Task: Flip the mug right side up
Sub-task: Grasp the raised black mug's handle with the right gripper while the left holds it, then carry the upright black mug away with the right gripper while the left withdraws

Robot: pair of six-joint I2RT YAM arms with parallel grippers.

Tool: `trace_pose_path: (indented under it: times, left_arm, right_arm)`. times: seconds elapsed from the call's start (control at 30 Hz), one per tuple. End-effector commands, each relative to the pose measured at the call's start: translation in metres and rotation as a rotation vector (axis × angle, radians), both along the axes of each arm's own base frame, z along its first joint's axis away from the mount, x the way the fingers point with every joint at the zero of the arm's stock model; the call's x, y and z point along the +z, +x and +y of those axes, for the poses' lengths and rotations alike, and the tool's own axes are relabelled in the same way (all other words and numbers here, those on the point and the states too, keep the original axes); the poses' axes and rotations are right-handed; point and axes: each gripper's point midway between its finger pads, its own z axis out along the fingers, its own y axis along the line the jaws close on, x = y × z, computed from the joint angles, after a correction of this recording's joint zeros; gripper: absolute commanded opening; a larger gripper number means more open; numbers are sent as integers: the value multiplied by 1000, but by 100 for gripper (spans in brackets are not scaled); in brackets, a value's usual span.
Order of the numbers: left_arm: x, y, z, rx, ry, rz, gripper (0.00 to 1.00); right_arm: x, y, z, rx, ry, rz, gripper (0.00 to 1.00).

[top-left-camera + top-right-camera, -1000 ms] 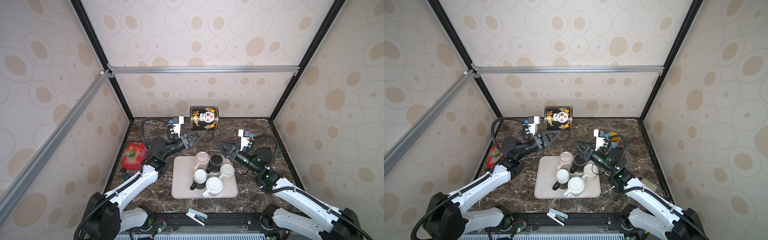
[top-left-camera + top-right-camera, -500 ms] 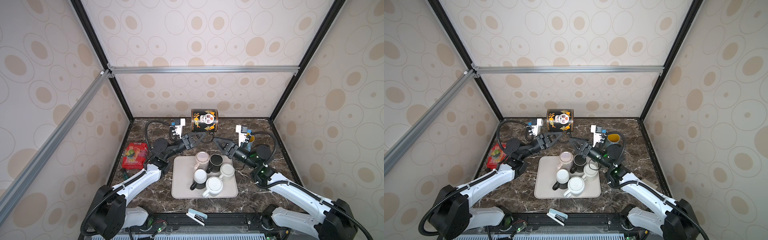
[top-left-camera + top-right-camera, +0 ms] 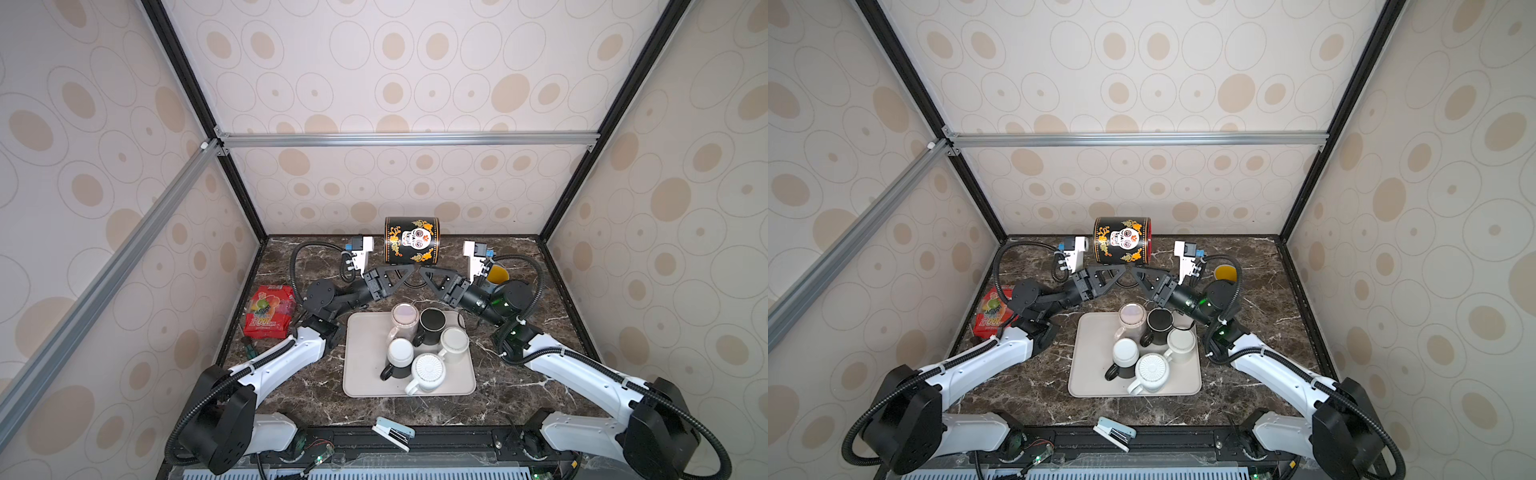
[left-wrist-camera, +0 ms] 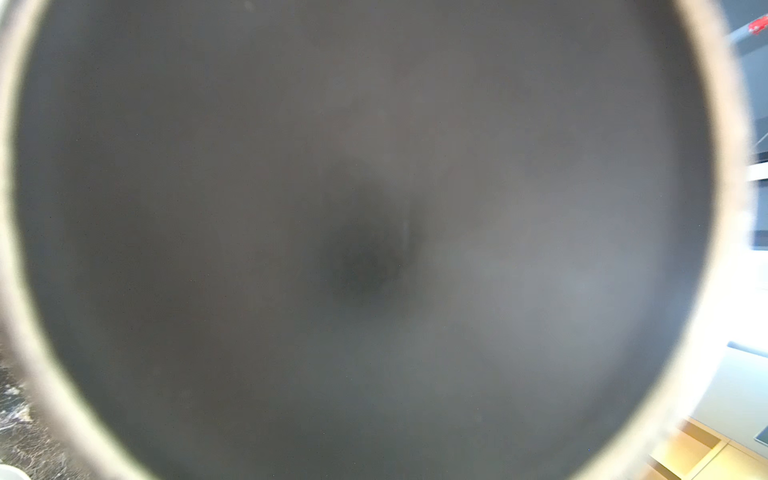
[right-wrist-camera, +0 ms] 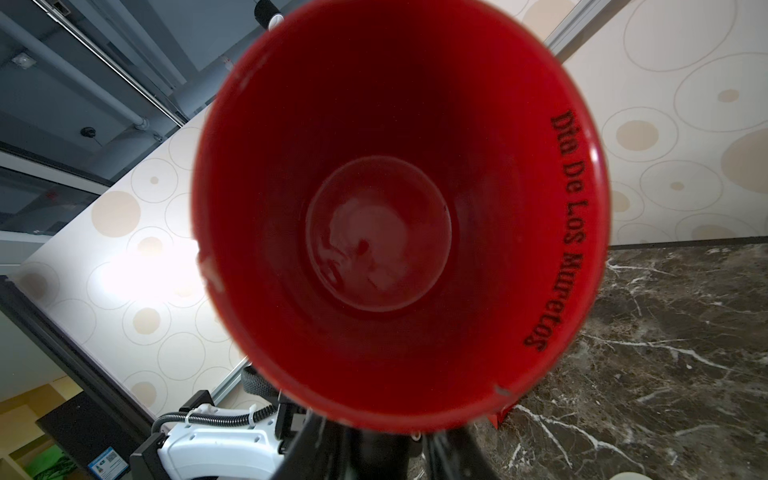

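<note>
A black mug [image 3: 411, 245] with a white skull hangs on its side above the back of the table, also seen in a top view at the mug [image 3: 1122, 246]. Its handle points down. My left gripper [image 3: 406, 272] is shut on that handle from the left. My right gripper [image 3: 424, 274] reaches the same handle from the right. In the right wrist view the mug's red inside [image 5: 395, 208] fills the frame, and the right gripper [image 5: 376, 440] stands with a finger on each side of the dark handle; contact is not clear. The left wrist view shows only the mug's blurred grey base [image 4: 374, 249].
A beige tray [image 3: 361, 374] in the middle carries several mugs, some upside down. A red snack packet [image 3: 269, 311] lies at the left, a yellow cup [image 3: 497, 274] behind the right wrist, and a small white stapler [image 3: 392, 432] at the front edge.
My right gripper has moved in from the right to the mug's handle and its jaws have narrowed. The left arm has carried the mug slightly right and down.
</note>
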Motion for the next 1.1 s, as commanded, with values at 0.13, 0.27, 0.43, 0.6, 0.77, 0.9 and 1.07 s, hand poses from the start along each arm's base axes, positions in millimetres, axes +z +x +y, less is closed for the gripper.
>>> trace_pose_path:
  times: [0.13,0.27,0.43,0.6,0.77,0.9,1.07]
  left_arm:
    - [52,-33,3,-53,-125,-207,0]
    - [43,-30,0,-57,-110,-186,0]
    - [10,2,4,63,50,-99,100]
    - [-32,38,54,425,384,-92,100]
    - [-52,46,109,539,428,6,100]
    - [-85,52,117,526,550,70,100]
    - [-109,50,113,492,612,33,100]
  right_arm:
    - [29,0,-1,17,78,-39,9]
    - [29,1,-2,8,71,-30,0]
    - [31,4,-7,-39,34,-40,0]
    - [31,18,-24,-103,-9,-24,0]
    - [-4,50,-51,-335,-252,68,0]
    - [-39,80,-83,-558,-599,170,0]
    - [-65,114,-117,-750,-965,254,0]
